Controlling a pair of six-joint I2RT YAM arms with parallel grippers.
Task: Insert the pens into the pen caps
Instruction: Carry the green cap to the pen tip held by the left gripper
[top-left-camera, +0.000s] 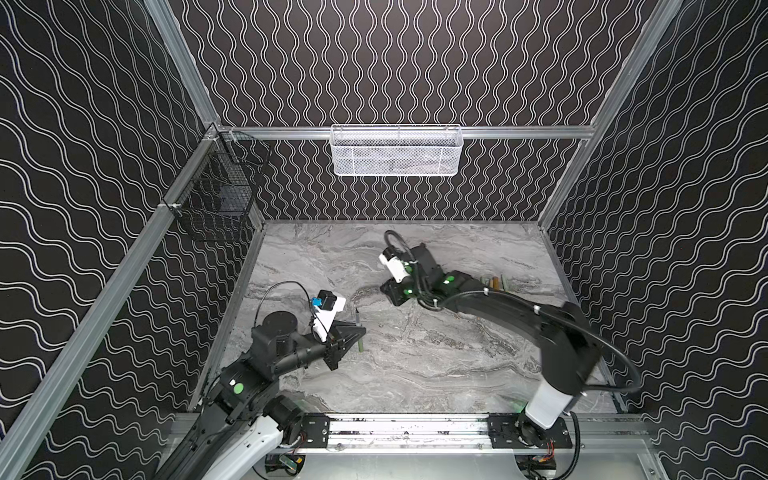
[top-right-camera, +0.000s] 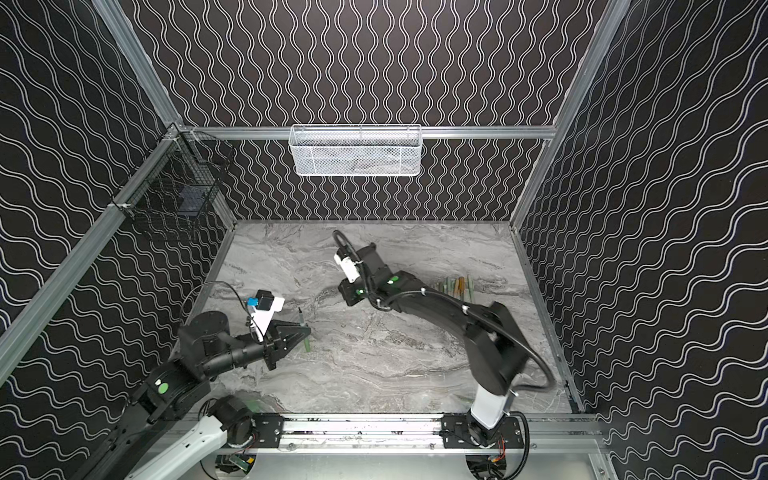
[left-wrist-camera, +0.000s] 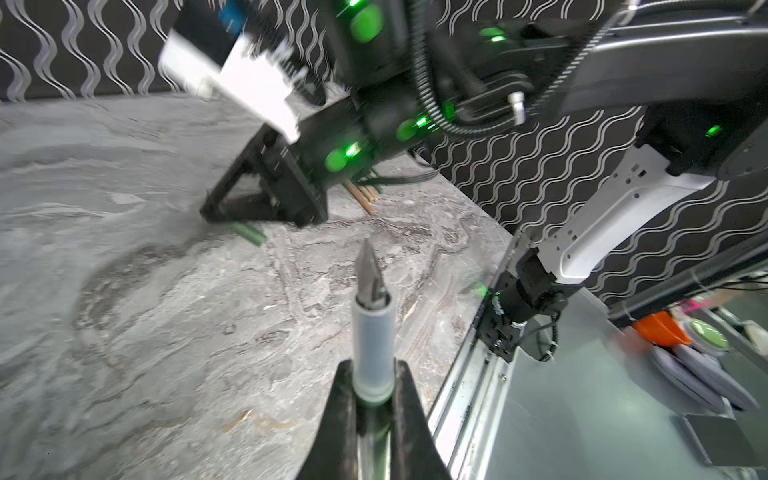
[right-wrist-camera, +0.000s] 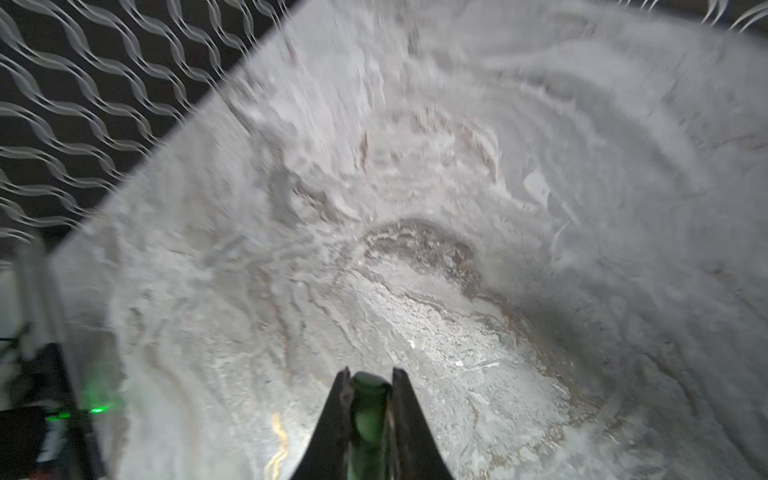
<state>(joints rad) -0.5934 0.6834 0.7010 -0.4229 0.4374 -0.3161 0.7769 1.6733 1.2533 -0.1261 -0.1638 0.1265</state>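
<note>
Left gripper (left-wrist-camera: 372, 365) clamped tight on pen (left-wrist-camera: 372, 328), nib sticking out past the fingers, held over left side of table (top-left-camera: 415, 365). Right gripper (right-wrist-camera: 368, 374) closed on dark green cap (right-wrist-camera: 368, 409), low over mid-table, well apart from pen. Other pens (top-right-camera: 455, 284) lie side by side near right wall

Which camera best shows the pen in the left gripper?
Left wrist view: the pen fills the foreground, nib sharp. In both top views the pen is just a thin stick; the right wrist view misses it.
</note>
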